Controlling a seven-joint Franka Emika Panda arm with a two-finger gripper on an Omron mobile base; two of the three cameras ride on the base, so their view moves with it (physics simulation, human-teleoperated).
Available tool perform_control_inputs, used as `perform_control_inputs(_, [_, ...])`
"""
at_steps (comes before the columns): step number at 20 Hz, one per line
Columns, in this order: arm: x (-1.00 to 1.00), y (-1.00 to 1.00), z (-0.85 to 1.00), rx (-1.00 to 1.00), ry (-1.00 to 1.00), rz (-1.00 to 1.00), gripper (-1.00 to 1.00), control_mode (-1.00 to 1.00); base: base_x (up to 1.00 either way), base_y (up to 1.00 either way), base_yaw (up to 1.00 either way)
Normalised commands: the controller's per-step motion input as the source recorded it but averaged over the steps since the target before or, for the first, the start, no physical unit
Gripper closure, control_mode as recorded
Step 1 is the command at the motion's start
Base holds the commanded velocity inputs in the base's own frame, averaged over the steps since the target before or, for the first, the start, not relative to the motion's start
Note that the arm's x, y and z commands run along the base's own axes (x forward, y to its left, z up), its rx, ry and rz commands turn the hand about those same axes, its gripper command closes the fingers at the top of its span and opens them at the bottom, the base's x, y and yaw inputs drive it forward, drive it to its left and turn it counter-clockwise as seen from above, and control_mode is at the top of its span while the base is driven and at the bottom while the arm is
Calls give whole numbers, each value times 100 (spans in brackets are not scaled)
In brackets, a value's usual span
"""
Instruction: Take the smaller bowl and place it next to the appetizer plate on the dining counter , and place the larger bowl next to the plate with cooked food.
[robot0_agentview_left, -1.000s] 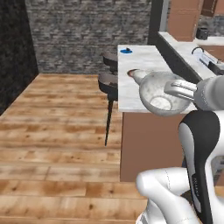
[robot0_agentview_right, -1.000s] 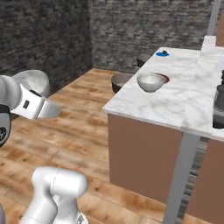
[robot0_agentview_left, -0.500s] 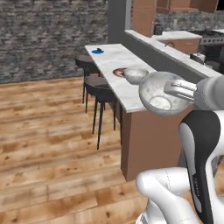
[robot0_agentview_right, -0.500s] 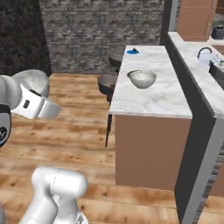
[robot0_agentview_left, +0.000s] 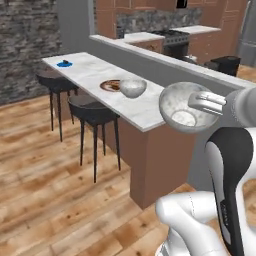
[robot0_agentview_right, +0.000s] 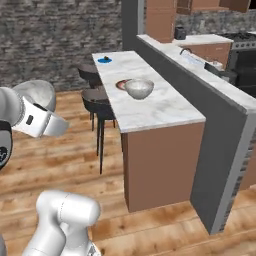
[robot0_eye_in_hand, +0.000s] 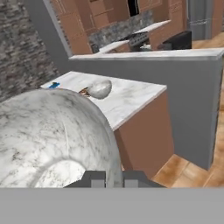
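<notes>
Left base view: one small deep grey-white marbled bowl (robot0_agentview_left: 184, 106) clamped at its rim by the fingers (robot0_agentview_left: 206, 102), held off the long white marble bench (robot0_agentview_left: 100, 85), one larger marbled bowl (robot0_agentview_left: 132, 87) there beside one dark-rimmed plate (robot0_agentview_left: 107, 85), one blue plate (robot0_agentview_left: 63, 63) at the far end, two black stools (robot0_agentview_left: 92, 112); right base view: same two bowls, two plates; hand view: small bowl close, larger bowl beyond.

We note a wood plank floor (robot0_agentview_left: 45, 165), a grey stone wall (robot0_agentview_right: 55, 35), two dark bar stools (robot0_agentview_left: 92, 111), a grey half wall (robot0_agentview_right: 220, 120), brown cabinets (robot0_agentview_left: 150, 15), and a black stove (robot0_agentview_left: 175, 42) behind.
</notes>
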Motion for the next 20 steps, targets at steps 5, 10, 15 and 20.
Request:
perform_control_inputs(5, [0,0,0,0,0,0,100,100,64,100,-50])
perform_control_inputs(10, [0,0,0,0,0,0,100,100,63,100,-44])
perform_control_inputs(15, [0,0,0,0,0,0,100,100,54,100,-40])
perform_control_inputs(20, [0,0,0,0,0,0,100,100,11,100,-35])
